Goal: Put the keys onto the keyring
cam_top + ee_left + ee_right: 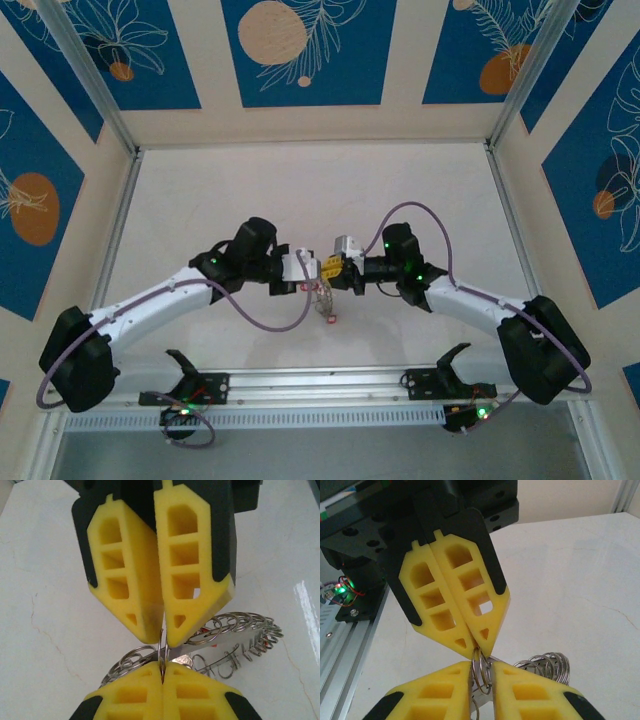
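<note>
My two grippers meet tip to tip above the middle of the white table. The left gripper (304, 270) (163, 666) is shut on a small split ring (163, 650) (479, 667). The right gripper (330, 268) (482, 664) faces it, its yellow fingers (520, 690) slightly parted around the same ring. Behind and below hangs the keyring (235, 642) (547, 661) (320, 295), a flat grey metal piece edged with several wire loops. A red key tag (330, 320) dangles under it, and a bit of red (205, 630) shows behind the loops. The keys' blades are hidden.
An aluminium rail (320, 385) (340, 645) runs along the near table edge between the arm bases. Metal frame posts (120, 150) and patterned blue walls bound the white table (320, 200) on three sides.
</note>
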